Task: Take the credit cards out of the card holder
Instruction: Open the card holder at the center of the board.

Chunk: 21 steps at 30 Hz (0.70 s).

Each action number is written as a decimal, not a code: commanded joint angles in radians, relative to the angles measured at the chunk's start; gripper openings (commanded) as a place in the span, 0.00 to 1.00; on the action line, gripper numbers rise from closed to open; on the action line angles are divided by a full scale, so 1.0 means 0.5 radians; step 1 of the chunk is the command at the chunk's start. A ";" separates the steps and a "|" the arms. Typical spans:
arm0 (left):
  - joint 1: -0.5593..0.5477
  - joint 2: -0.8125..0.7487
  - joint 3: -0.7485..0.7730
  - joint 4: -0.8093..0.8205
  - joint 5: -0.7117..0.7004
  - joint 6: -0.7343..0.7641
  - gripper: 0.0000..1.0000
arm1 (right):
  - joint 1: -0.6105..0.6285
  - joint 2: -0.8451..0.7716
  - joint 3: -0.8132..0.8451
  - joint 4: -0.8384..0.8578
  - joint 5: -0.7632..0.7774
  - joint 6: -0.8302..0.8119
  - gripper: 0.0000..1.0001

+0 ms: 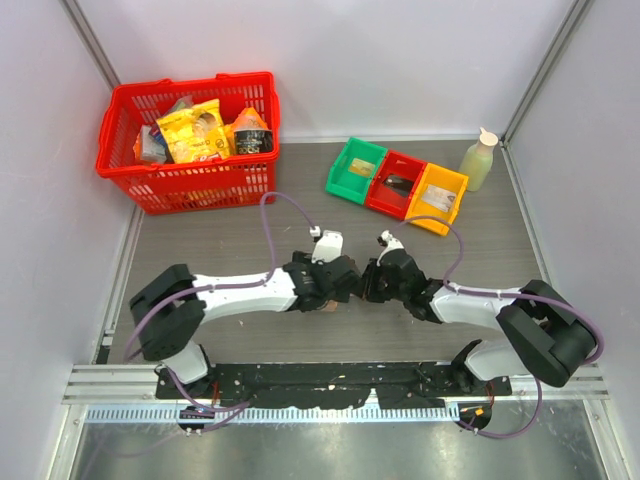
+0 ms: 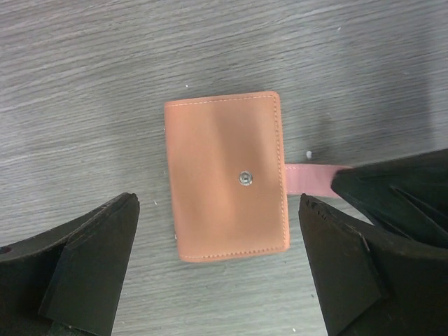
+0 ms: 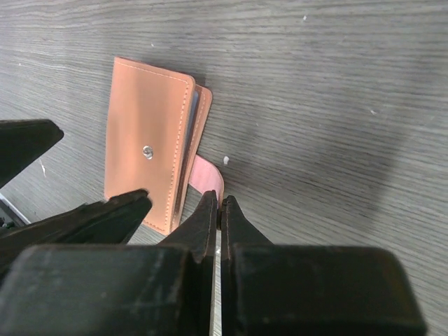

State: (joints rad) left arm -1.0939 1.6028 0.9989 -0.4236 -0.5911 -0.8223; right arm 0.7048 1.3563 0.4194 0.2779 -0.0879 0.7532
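The pinkish-tan card holder (image 2: 224, 178) lies folded shut on the grey table, its metal snap stud facing up. A pink snap tab (image 2: 308, 178) sticks out of its right side. My right gripper (image 3: 219, 201) is shut on that tab (image 3: 208, 178), and the card holder (image 3: 147, 140) lies just left of its fingertips. My left gripper (image 2: 218, 201) hangs wide open over the holder's near end, one finger on each side, touching nothing. In the top view the left gripper (image 1: 345, 283) and the right gripper (image 1: 370, 282) meet mid-table and cover the holder. The credit cards are hidden.
A red basket (image 1: 200, 185) full of groceries stands at the back left. Green (image 1: 340, 180), red (image 1: 380, 200) and yellow (image 1: 425, 215) bins sit in a row at the back right, with a pale bottle (image 1: 479, 160) beside them. White walls close in three sides.
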 commanded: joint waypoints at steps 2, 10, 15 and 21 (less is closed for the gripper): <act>-0.055 0.233 0.226 -0.321 -0.281 0.043 1.00 | 0.002 -0.056 -0.050 0.137 0.026 0.018 0.01; -0.116 0.362 0.300 -0.316 -0.260 0.052 1.00 | -0.001 -0.050 -0.093 0.193 0.035 0.009 0.00; -0.141 0.387 0.337 -0.319 -0.217 0.052 0.99 | 0.002 -0.050 -0.103 0.196 0.038 -0.003 0.01; -0.150 0.405 0.334 -0.273 -0.186 0.037 1.00 | 0.002 -0.050 -0.115 0.217 0.026 0.000 0.00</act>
State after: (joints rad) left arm -1.1618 1.7962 1.1370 -0.5667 -0.6727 -0.8021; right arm 0.7048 1.3544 0.3702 0.3370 -0.0875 0.7582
